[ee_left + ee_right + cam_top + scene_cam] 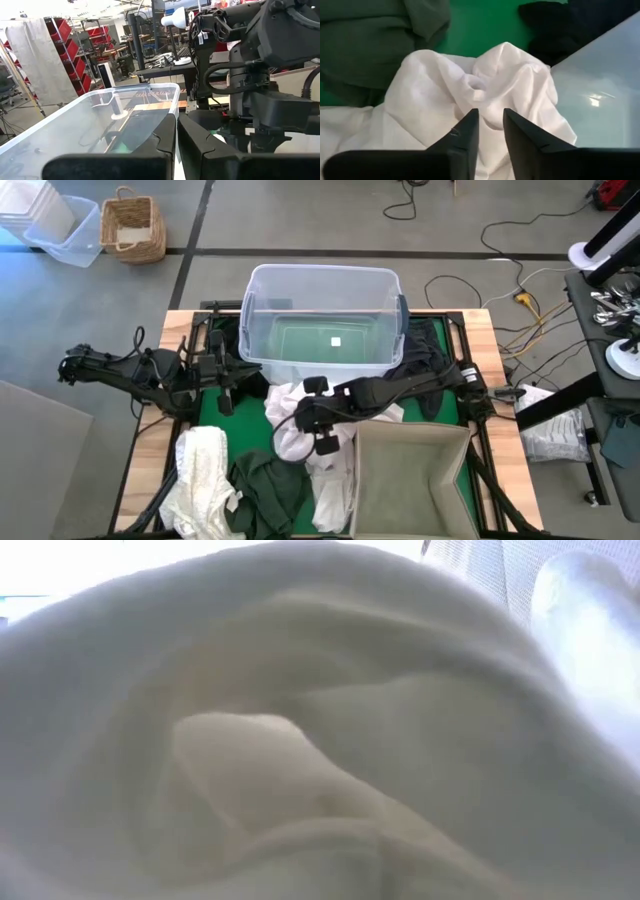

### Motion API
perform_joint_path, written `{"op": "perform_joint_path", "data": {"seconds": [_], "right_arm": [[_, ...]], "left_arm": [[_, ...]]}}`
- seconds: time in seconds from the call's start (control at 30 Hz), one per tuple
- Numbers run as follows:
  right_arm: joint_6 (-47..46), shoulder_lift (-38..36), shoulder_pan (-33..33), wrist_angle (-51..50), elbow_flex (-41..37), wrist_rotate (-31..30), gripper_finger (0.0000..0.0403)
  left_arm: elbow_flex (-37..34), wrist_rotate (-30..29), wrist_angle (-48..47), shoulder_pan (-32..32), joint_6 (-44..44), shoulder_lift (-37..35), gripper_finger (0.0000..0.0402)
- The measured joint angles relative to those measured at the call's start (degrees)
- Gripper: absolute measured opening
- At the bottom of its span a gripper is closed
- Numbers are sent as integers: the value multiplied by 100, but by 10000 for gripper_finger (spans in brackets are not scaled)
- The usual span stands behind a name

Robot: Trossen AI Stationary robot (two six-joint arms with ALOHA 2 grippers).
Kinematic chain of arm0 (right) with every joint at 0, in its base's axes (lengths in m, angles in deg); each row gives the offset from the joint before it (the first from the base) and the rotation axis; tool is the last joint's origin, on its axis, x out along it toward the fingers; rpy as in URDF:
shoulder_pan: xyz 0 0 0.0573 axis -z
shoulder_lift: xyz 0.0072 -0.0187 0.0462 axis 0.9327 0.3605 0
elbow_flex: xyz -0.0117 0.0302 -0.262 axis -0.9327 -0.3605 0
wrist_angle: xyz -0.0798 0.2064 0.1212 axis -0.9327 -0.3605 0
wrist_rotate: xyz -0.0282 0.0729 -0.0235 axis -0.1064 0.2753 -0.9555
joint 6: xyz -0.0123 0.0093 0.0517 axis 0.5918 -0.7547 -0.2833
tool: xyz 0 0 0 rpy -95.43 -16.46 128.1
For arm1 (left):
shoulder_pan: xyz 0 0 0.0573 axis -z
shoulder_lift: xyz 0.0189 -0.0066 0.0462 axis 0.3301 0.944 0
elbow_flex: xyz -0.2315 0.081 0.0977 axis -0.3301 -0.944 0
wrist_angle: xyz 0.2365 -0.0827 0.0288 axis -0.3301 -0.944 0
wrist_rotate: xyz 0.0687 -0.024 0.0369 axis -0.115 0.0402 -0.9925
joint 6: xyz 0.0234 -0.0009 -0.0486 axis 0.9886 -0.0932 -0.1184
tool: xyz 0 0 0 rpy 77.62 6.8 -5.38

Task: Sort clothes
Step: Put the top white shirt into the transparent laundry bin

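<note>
The clothes lie heaped on the green mat in front of the clear tub (322,315): a white garment (288,418) in the middle, a cream lacy one (203,478) near left, a dark green one (266,485), another white piece (335,492), and black ones (425,360) beside the tub's right end. My right gripper (322,438) sits over the middle white garment (485,85), its fingers apart with no cloth gripped between them. My left gripper (226,392) waits shut by the tub's left near corner (172,95). Pale cloth (320,740) fills the low view. My right gripper holds its two fingers open over the white garment at a bunched fold (491,117) near the heap's middle, coming from above and slanting down. The garment lies slack on the mat and on other clothes.
A beige square fabric box (412,480) stands open at the table's near right, right beside my right gripper. The tub holds no clothes; the green mat shows through its floor. Off the table, far left, stand a wicker basket (132,225) and a plastic bin (60,225).
</note>
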Motion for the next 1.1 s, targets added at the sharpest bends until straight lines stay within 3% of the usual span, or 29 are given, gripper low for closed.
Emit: {"op": "perform_joint_path", "data": {"seconds": [0.73,1.1], "right_arm": [[-732,-11,25,63,-105,-50,302],[-859,-3,24,525,-655,-50,355]], "left_arm": [[0,0,0,0,1,0,0],[0,2,-20,0,-4,50,0]]}}
